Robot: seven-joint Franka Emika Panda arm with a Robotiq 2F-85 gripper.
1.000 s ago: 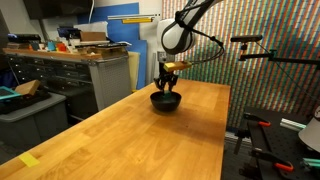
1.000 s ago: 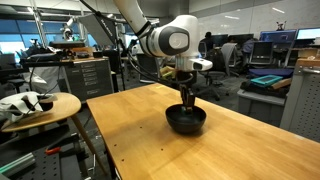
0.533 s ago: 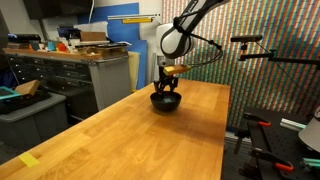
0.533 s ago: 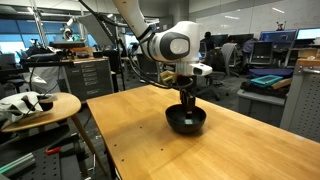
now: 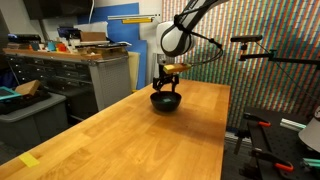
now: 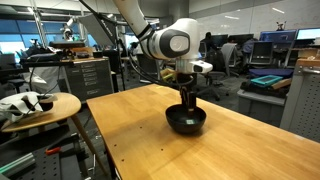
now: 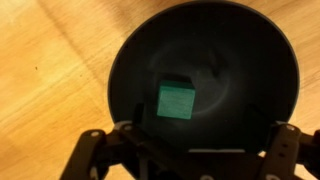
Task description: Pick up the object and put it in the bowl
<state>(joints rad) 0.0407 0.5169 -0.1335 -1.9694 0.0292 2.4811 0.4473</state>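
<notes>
We see the green block (image 7: 175, 100) lying loose inside the black bowl (image 7: 245, 60), a little off its centre, so the placing looks done. Our gripper (image 7: 188, 150) hangs just above with fingers spread apart (nothing between them). In an exterior view the bowl sits toward the far end of the wooden table (image 5: 150, 140), and we judge that straight up is the free way out, clear of the rim.

Nothing legible in any view. Screens (image 6: 275, 47) at the back of an exterior view too small and blurred to read. No readable marking on the green block (image 7: 176, 100) or the bowl (image 7: 130, 60) in the wrist view.
</notes>
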